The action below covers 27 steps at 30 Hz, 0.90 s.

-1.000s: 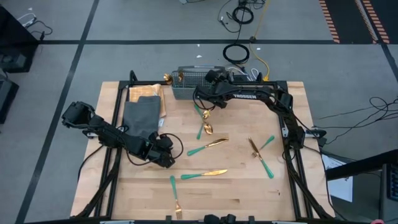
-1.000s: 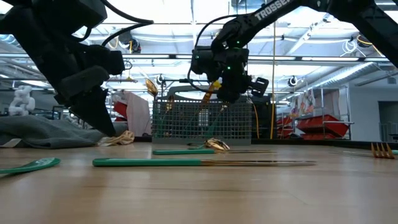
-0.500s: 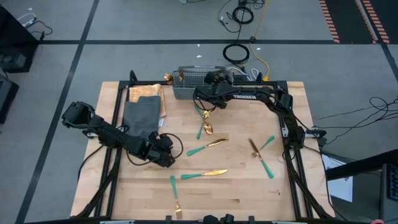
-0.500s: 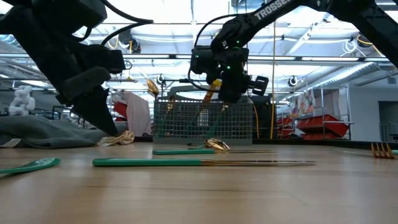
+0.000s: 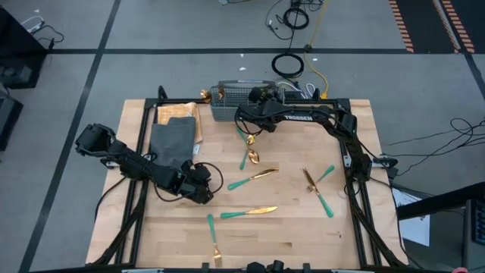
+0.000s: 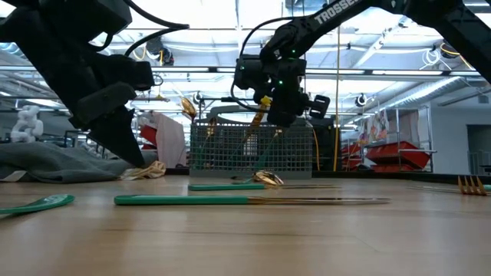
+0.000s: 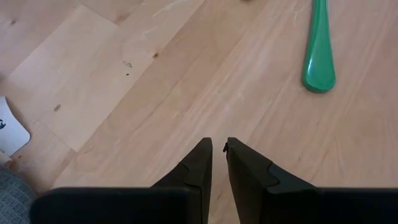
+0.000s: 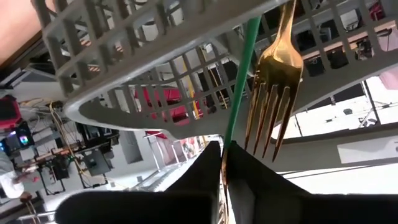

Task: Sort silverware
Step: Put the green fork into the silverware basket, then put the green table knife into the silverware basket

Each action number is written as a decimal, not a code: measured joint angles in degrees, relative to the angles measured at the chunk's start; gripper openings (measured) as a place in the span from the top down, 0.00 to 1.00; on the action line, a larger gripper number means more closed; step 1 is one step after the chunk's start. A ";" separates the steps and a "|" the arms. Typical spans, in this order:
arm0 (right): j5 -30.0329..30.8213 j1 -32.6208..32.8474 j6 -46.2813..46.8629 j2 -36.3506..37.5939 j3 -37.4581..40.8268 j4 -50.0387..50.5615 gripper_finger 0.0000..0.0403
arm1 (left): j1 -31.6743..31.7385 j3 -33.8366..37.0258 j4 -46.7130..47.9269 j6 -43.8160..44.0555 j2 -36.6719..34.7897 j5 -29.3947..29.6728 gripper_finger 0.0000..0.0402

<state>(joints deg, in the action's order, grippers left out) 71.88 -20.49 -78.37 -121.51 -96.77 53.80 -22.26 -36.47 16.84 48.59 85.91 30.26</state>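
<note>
My right gripper is at the table's far side, just in front of the grey mesh basket, shut on a slim teal-handled piece of silverware. A gold fork stands in the basket beside it. Other silverware lies flat on the wood: two spoons, two knives and forks. My left gripper is low over the table's left middle, slightly open and empty; a teal handle end lies ahead of it. My right gripper pinches the teal handle between its two fingers. The handle runs on past the fingertips toward the basket's rim. In the low view the piece slants down below the gripper in front of the basket; which kind of piece it is does not show.
A dark grey cloth lies on a tan sheet at the far left, next to the basket. Cables lie on the floor beyond the table's far edge. Bare wood lies along the near right corner.
</note>
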 joint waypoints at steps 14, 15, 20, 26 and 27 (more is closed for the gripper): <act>0.64 -0.02 0.39 0.04 0.00 -2.85 0.63 | 0.00 0.03 0.14 0.01 0.00 0.00 0.86; 1.54 -0.02 0.70 0.04 0.00 -2.93 0.63 | 0.00 0.03 0.15 0.01 0.00 0.00 0.86; 4.49 0.18 1.87 2.40 0.00 -3.86 0.60 | 0.00 0.03 0.20 0.00 0.00 0.00 0.86; 4.69 2.28 3.41 10.16 0.00 -7.42 0.60 | 0.00 0.03 0.18 0.01 0.00 0.00 0.86; 4.72 2.89 5.07 11.63 0.00 -7.40 0.60 | 0.00 0.03 0.20 0.05 0.00 0.00 0.86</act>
<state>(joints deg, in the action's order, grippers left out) 76.60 -17.60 -73.30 -109.88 -96.77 46.40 -22.26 -36.45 17.04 48.65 85.91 30.26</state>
